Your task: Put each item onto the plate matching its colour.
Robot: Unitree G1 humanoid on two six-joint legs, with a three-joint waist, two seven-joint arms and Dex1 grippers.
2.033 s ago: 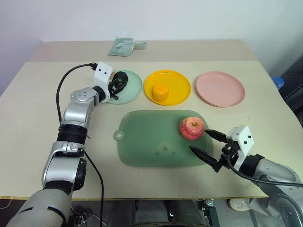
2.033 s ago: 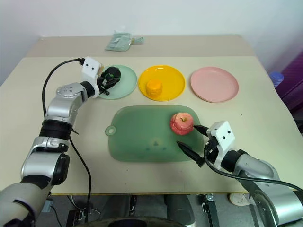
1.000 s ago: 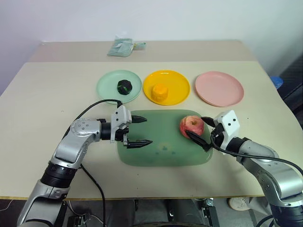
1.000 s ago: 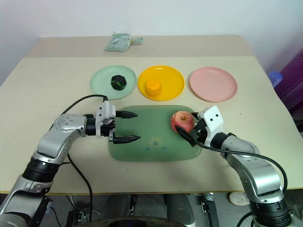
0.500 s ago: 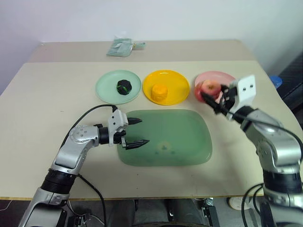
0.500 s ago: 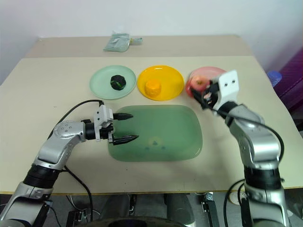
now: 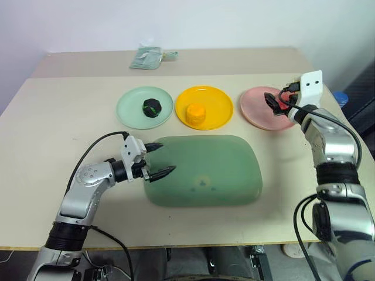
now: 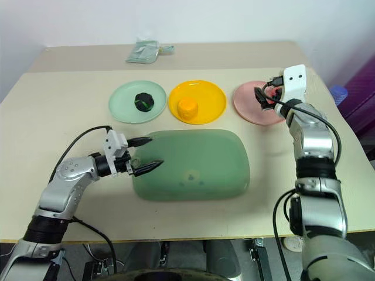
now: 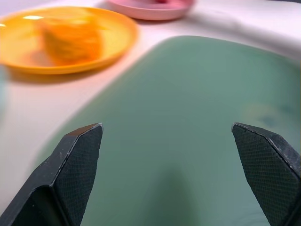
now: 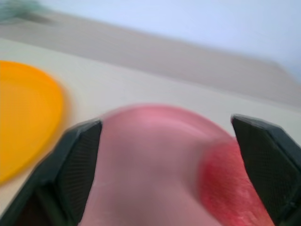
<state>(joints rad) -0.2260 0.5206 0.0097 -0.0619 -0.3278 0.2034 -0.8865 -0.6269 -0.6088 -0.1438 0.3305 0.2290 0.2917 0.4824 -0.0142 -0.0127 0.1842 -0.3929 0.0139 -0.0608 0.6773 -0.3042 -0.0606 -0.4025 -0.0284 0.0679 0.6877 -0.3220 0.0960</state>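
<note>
The desk (image 7: 53,117) carries a big translucent green mat (image 7: 202,170), which looks soft and flexible but is not part of the sorting. Behind it three plates stand in a row. All look like thin, rigid, light plastic with smooth faces, so a round item could roll or skid on them.

The mint green plate (image 7: 130,111) holds the dark green-black ball (image 7: 150,108), the yellow plate (image 7: 218,99) holds the orange-yellow chunk (image 7: 196,113), and the pink plate (image 7: 258,114) has the pinkish-red apple (image 10: 235,188) over its far right side.

The apple looks like a light, hard, glossy toy; I judge it best pinched across its widest middle, since the curved skin would slip from a grip near top or bottom. The chunk's flat sides would take a pinch more surely, and the small ball needs a centred one.

The right claw (image 7: 275,102) is over the pink plate with its fingers spread, the apple beside one finger in the right wrist view, seemingly let go. The left claw (image 7: 158,159) hovers released and empty at the mat's left edge.
</note>
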